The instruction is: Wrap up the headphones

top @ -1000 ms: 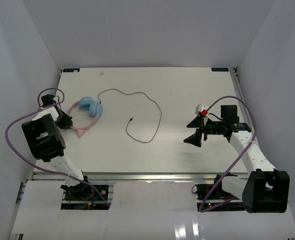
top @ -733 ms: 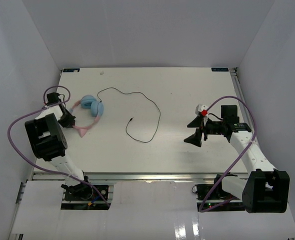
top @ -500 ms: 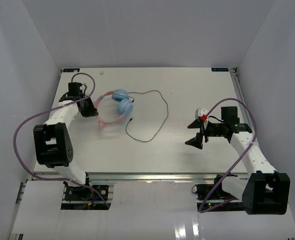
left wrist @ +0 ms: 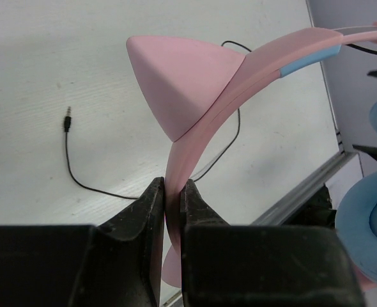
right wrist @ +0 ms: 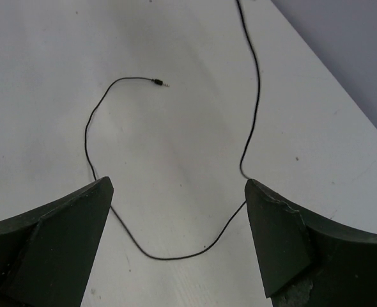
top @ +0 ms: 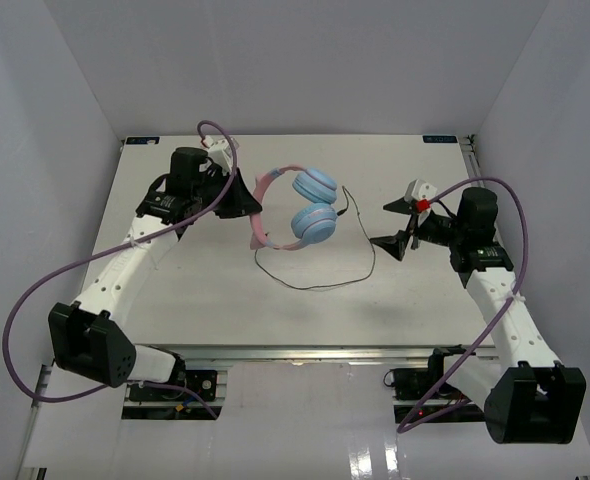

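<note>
Headphones (top: 313, 222) up off the table (top: 225, 310), mid-table toward the far edge: left gripper (top: 245, 201) has its jaws clamped on the pink headband (top: 258, 214). Cable (top: 320, 283) loops across the table below. Right gripper (top: 380, 226) hovers just beside, jaws wide, holding nothing.

Robot lab enclosure: white table (top: 225, 310), plain grey walls (top: 295, 70).

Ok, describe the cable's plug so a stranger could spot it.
On the white table, a thin black cable loops out from the pink-and-blue headphones held in the left gripper. Follow it to its free end: the plug, a tiny stiff straight stub where the curving cable stops.
</note>
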